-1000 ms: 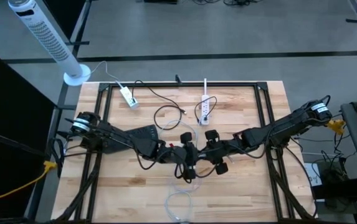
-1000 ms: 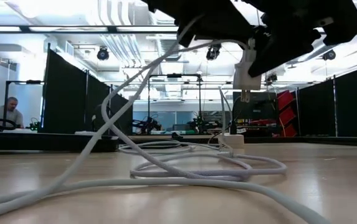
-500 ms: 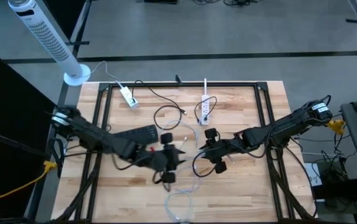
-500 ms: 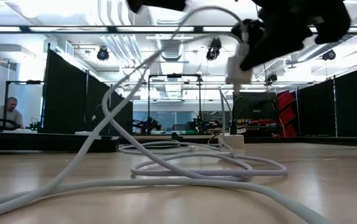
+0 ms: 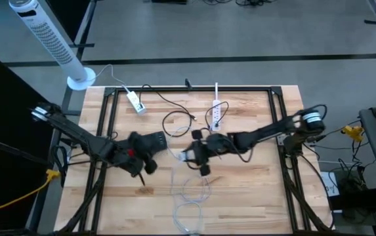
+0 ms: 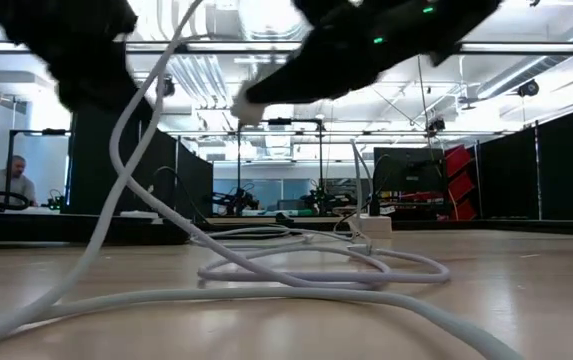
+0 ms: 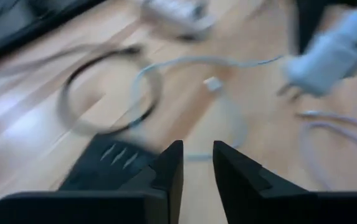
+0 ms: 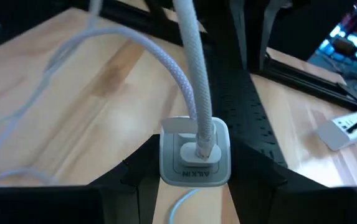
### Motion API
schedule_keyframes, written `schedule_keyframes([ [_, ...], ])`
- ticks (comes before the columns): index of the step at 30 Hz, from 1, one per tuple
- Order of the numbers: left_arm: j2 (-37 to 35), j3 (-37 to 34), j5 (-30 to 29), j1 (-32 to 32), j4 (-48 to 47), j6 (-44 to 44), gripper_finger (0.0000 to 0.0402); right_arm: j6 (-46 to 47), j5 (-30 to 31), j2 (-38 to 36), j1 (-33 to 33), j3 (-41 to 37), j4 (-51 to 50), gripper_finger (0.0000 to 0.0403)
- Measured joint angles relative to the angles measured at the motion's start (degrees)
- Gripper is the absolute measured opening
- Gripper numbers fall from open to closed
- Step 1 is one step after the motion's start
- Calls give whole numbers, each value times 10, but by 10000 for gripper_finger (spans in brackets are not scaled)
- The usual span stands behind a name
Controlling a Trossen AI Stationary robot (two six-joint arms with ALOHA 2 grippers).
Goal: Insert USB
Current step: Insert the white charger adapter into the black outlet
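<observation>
A white charger block (image 8: 195, 152) with a white braided cable (image 8: 194, 68) plugged into its face sits in my right gripper (image 5: 197, 156) over the table's middle. From there the cable drops to loose loops (image 5: 191, 190) on the wood, also seen in the low view as coils (image 6: 296, 270). My left gripper (image 5: 145, 160) stands left of the charger, apart from it, slightly open with nothing between its fingers (image 7: 173, 163). In its wrist view the charger (image 7: 331, 56) shows blurred and a small white plug end (image 7: 212, 83) lies on the table. My right gripper pinches the charger block by two opposite sides (image 8: 164, 158), one finger (image 8: 134, 177) on each. The block's cable face points back toward the wrist. The block is lifted clear of the table, and the cable hangs slack from it.
A white power strip (image 5: 217, 115) lies at the far middle and a smaller white strip (image 5: 135, 101) at the far left. A black cable loop (image 5: 178, 121) lies between them. Black frame rails (image 5: 109, 118) run along the table's sides. A person (image 6: 11, 180) sits far off.
My left gripper has drawn back from the charger toward the table's left edge. My right gripper has carried the charger, cable still plugged in, toward the left and a little toward the far edge. The cable's upper stretch has swung left with it while the loops stay on the table.
</observation>
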Motion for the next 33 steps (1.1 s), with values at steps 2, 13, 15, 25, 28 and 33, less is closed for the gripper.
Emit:
schedule_keyframes([
  [2, -19, -9, 14, 16, -65, -53, 62, 9, 0, 24, -8, 25, -3, 141],
  [13, 19, -72, 177, 127, -157, -99, 26, 14, 0, 53, -11, 64, 2, 141],
  [15, 37, -79, 174, 133, -152, -88, 25, 23, 0, 53, -12, 62, 1, 141],
  [25, 157, -81, 154, 134, 113, 94, 24, -30, -4, 65, -15, 63, -2, 141],
  [28, 201, -79, 173, 133, 218, 151, 24, -46, -54, 55, -19, 63, -40, 141],
  [33, 245, -81, 218, 121, 363, 280, 24, -101, -153, 39, -28, 77, -157, 141],
])
